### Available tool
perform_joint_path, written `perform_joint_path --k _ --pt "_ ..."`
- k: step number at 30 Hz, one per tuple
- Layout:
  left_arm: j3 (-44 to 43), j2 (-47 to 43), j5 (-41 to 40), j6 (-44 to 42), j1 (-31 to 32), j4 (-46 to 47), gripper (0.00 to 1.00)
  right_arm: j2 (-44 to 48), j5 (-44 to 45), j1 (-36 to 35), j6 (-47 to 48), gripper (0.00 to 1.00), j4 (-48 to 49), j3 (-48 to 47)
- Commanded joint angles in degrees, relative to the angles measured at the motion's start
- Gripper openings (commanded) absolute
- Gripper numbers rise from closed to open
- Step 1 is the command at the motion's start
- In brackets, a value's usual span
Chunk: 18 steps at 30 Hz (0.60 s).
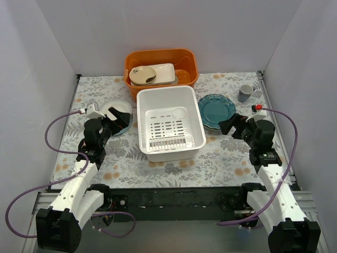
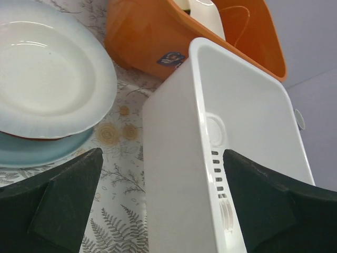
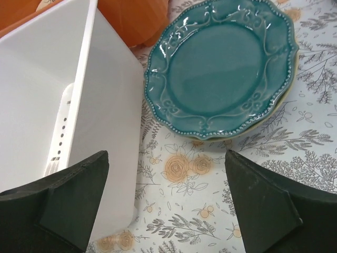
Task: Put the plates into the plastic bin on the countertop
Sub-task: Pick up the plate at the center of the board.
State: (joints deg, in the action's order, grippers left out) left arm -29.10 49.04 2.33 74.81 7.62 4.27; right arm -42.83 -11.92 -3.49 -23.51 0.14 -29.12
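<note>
The left gripper (image 1: 117,124) and right gripper (image 1: 227,126) are held spread and empty, apparently readied for the pale plates (image 2: 47,74) stacked left of the plastic bin (image 1: 164,101) and the teal plate (image 1: 216,109) right of it.

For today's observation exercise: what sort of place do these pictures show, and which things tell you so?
Probably a lab mock-up of a kitchen counter: plain white walls box in a flower-printed countertop, a teal plate lies beside a white plastic bin, and an orange tub holds more dishes.

Plastic bin (image 1: 169,113) opens upward unobstructed; orange tub (image 1: 159,52) crowds its far wall
</note>
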Motion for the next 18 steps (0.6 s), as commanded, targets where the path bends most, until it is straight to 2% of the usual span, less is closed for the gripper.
perform_joint_path --k 1,7,10,18 --pt "-0.8 -2.1 1.9 1.3 -0.1 0.6 0.98 0.9 -1.3 0.1 -2.9 0.98 1.1 2.4" --pt "-2.8 -1.7 2.6 2.6 -0.1 -1.9 0.98 0.0 -0.8 0.0 -3.1 0.98 2.7 4.1" --pt "-2.4 -1.4 1.0 5.6 -0.1 -0.8 0.98 -1.3 -2.9 0.1 -3.5 0.98 3.0 4.1" --pt "-3.5 2.1 -1.6 6.8 -0.1 -3.9 0.98 -4.8 -6.8 0.1 -4.0 0.98 7.1 5.8"
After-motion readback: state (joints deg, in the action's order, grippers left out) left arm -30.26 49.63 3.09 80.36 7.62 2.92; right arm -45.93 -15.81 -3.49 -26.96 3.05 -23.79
